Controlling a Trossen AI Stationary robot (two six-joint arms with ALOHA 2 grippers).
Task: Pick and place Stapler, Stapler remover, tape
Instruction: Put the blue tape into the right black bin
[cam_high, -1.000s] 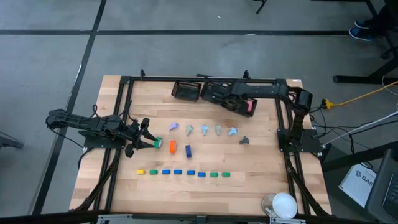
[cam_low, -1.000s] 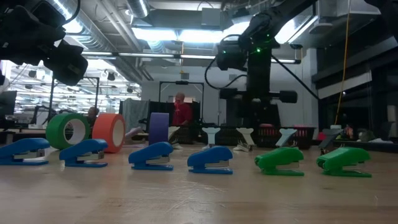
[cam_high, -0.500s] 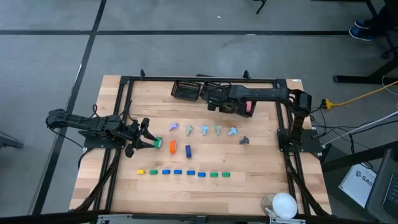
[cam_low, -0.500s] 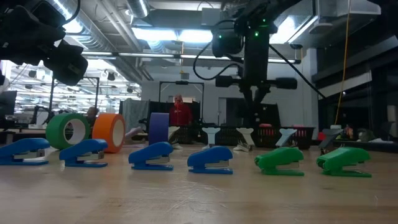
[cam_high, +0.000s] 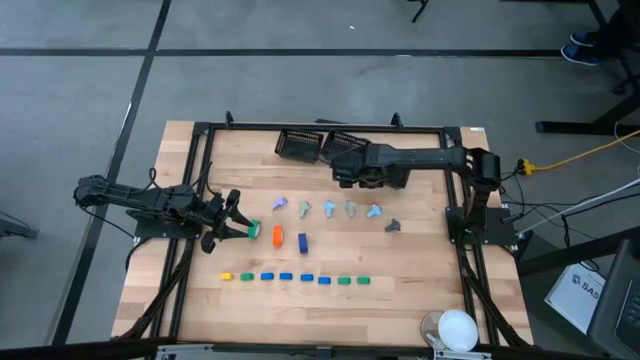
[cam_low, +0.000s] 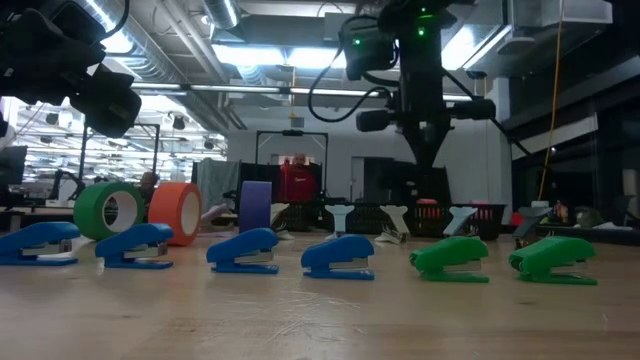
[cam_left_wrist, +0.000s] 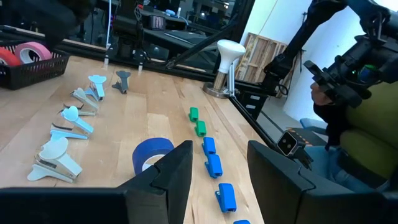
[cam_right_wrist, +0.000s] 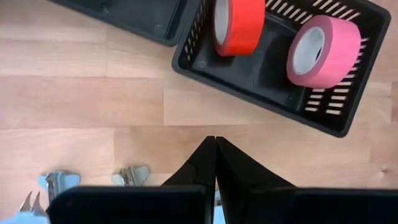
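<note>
Lettering "SAS" shows on white box (cam_high: 583, 292) beside table (cam_high: 420, 310).

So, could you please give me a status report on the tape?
Left gripper open beside green tape roll. Right gripper shut, empty, near basket holding red roll, pink roll. No obstruction seen.

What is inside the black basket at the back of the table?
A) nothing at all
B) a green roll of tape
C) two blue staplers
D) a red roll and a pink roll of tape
D: the right wrist view shows the black basket holding a red roll standing on edge and a pink roll beside it.
</note>
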